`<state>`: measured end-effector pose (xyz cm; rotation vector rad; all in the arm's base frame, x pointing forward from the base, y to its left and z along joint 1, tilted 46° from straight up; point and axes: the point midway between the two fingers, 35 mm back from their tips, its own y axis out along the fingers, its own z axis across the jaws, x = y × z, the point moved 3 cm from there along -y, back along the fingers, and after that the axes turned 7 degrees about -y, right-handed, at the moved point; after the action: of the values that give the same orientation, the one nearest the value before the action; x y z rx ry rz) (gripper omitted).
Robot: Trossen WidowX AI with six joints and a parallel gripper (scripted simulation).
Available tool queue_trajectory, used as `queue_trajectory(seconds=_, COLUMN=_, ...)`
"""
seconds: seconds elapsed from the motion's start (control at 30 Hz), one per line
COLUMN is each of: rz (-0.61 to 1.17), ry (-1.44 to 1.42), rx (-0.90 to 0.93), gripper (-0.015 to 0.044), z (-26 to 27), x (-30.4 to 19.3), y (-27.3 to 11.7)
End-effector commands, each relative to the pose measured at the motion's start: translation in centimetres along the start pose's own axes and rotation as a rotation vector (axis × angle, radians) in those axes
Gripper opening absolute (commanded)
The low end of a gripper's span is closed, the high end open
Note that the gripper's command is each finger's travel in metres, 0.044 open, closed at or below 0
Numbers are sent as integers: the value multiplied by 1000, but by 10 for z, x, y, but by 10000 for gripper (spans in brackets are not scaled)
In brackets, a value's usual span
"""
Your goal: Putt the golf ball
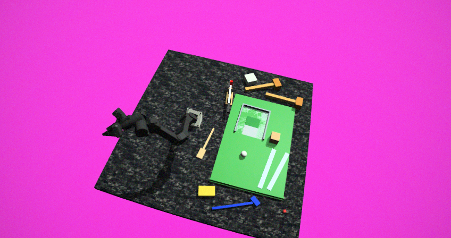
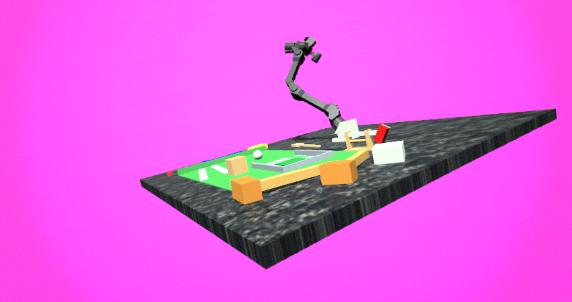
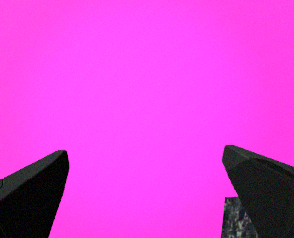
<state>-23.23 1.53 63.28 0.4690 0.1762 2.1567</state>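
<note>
The putter has a red head (image 1: pixel 231 82) (image 2: pixel 381 133) and a white shaft (image 1: pixel 230 94); it lies on a small wooden stand by the back left corner of the green board (image 1: pixel 231 166). The white golf ball (image 1: pixel 243 153) (image 2: pixel 258 154) sits on the board in front of the ramp. The pale ramp (image 1: pixel 251 132) leads to the raised green (image 1: pixel 252 121) (image 2: pixel 295 161), which has grey walls on three sides. My gripper (image 3: pixel 149 157) is open and empty, high up at the left in the top view, far from putter and ball.
A tan cube (image 1: pixel 275 137) (image 2: pixel 237 165) and two white strips are on the board. Two orange mallets and a white block (image 1: pixel 250 78) (image 2: pixel 388 152) lie behind it. A tan paddle (image 1: pixel 207 141) lies left. A yellow block (image 1: pixel 206 190), blue mallet (image 1: pixel 234 205) and small red cube (image 1: pixel 284 210) are in front.
</note>
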Motion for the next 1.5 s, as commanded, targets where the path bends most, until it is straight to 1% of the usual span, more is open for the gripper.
queue_trajectory(seconds=0.0, rz=-3, ry=-1, rx=-1, gripper=426, z=-1, x=1, y=0)
queue_trajectory(seconds=0.03, rz=-12, ry=-3, rx=-4, gripper=440, z=-2, x=4, y=-1)
queue_trajectory(seconds=0.13, rz=-78, ry=-16, rx=-27, gripper=440, z=-15, x=24, y=-4)
queue_trajectory(seconds=0.3, rz=-260, ry=-56, rx=-107, gripper=440, z=-52, x=78, y=-24)
queue_trajectory(seconds=0.47, rz=-456, ry=-100, rx=-211, gripper=440, z=-90, x=130, y=-59)
queue_trajectory(seconds=0.63, rz=-642, ry=-140, rx=-342, gripper=440, z=-128, x=173, y=-106)
queue_trajectory(seconds=0.8, rz=-756, ry=-105, rx=-369, gripper=440, z=-138, x=187, y=-142)
queue_trajectory(seconds=1.0, rz=-855, ry=-136, rx=-478, gripper=440, z=-163, x=207, y=-181)
queue_trajectory(seconds=1.27, rz=-1030, ry=-204, rx=-764, gripper=440, z=-214, x=230, y=-281)
queue_trajectory(seconds=1.47, rz=-1133, ry=-164, rx=-1010, gripper=440, z=-254, x=224, y=-368)
